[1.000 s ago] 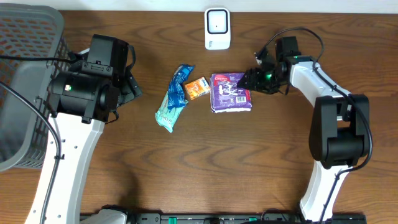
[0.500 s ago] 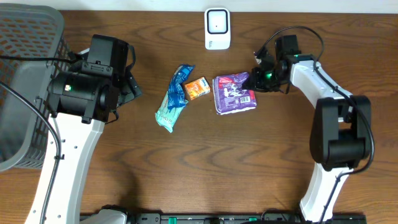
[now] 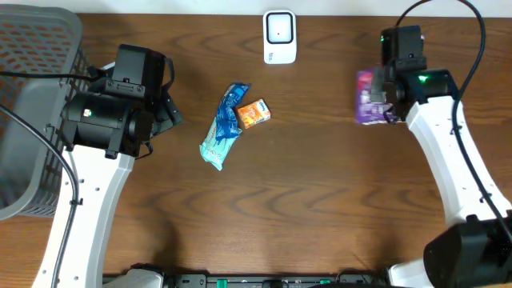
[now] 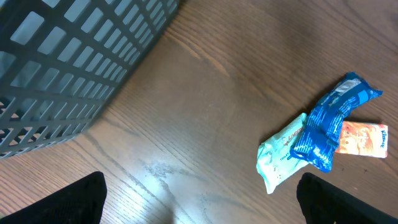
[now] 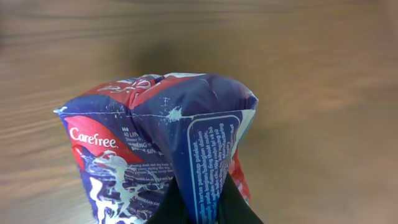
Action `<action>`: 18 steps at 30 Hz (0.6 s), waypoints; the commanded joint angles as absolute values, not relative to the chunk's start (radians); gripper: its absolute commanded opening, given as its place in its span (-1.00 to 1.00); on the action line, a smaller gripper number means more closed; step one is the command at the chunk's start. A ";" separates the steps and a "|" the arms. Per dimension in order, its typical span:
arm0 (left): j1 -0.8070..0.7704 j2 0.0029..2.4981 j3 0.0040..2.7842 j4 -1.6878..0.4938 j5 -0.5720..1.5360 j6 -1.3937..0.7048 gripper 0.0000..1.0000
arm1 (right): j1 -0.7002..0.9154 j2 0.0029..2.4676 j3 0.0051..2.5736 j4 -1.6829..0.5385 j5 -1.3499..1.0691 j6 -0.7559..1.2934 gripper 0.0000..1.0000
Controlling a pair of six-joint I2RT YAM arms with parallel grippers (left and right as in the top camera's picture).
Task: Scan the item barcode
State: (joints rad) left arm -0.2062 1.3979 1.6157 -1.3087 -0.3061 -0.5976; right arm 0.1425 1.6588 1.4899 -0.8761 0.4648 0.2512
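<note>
Far to the left of the white scanner (image 3: 279, 36), the grey mesh basket (image 3: 36, 96) fills the table's left edge, and its slanted wall crowds the upper left of the left wrist view. Between the basket and the scanner, the left gripper (image 4: 199, 202) hangs over bare brown wood (image 4: 186, 112) with its jaws spread wide; only the dark fingertips (image 4: 68, 199) show at the bottom corners, touching nothing. Closer to the scanner, below it and to its left, a blue-and-mint packet (image 3: 224, 126) lies slanted on the table. An orange packet (image 3: 254, 114) lies just beside the blue end, and from the left wrist the two seem to touch. A broad stretch of open wood runs below the scanner and on to its right, and the whole near side of the table gives the arms room. To the right of the scanner and a little below it, the right gripper (image 5: 200, 208) is pinched tight on the purple Carefree pack (image 5: 158, 143). The dark fingers meet on a fold of the wrapper at its lower edge, so the pack stands up in front of the right wrist camera, with blurred wood behind it. From overhead the pack (image 3: 369, 98) sits against the left side of the right wrist, well apart from the two packets.
</note>
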 commanded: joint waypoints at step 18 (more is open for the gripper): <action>-0.203 1.401 1.623 -1.313 -0.326 -0.587 0.96 | 0.338 1.991 1.466 -0.871 0.658 0.445 -0.74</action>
State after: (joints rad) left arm -0.2062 1.3979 1.6157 -1.3090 -0.3061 -0.5976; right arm 0.2741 1.9873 1.4723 -0.8852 0.7914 0.4194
